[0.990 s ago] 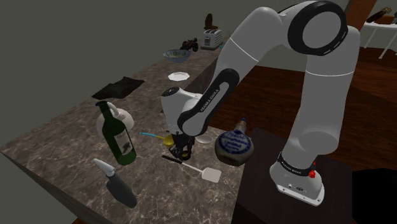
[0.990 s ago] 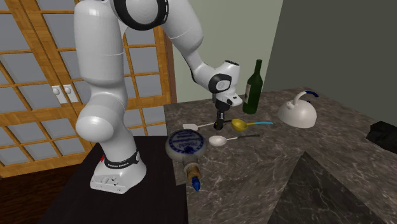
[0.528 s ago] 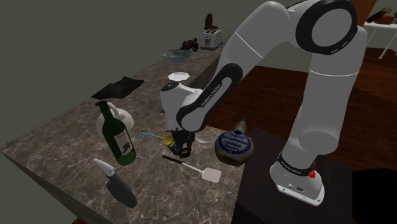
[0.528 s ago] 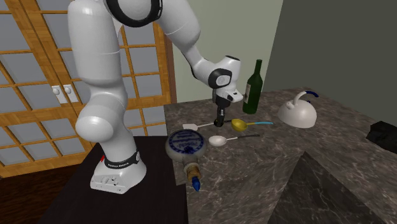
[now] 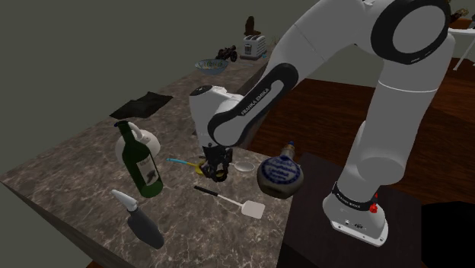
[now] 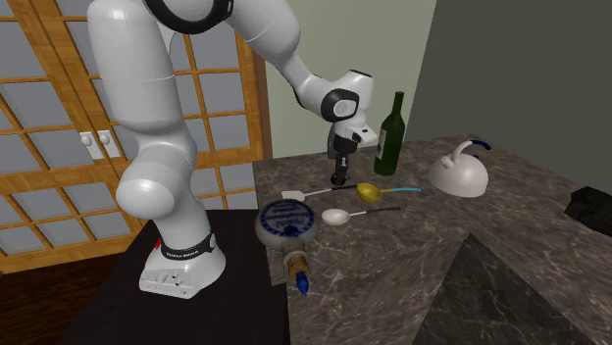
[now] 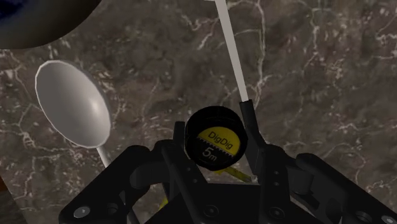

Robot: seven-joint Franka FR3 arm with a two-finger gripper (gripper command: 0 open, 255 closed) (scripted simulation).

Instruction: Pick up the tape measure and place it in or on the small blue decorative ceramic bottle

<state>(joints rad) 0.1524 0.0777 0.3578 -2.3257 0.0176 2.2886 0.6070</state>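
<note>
A round black tape measure (image 7: 215, 145) with a yellow "5m" label sits between my gripper's (image 7: 215, 127) two black fingers, which are shut on it. In the shoulder view the gripper (image 5: 216, 169) hangs a little above the dark marble counter (image 5: 76, 183), over the black handle of a white spatula (image 5: 251, 205). The blue-patterned round bottle (image 5: 279, 173) lies on its side at the counter's near edge, to the shoulder view's right of the gripper. In the second exterior view the bottle (image 6: 286, 221) lies below and left of the gripper (image 6: 340, 179), its neck pointing off the counter.
A green wine bottle (image 5: 139, 164) and a white kettle (image 5: 150, 141) stand to the shoulder view's left of the gripper. A yellow spoon (image 6: 370, 191) and a white spoon (image 7: 70, 108) lie close by. A grey spray bottle (image 5: 141, 222) lies near the counter's corner.
The gripper has risen a little off the counter with the tape measure in it, and the arm's upper links have swung upward.
</note>
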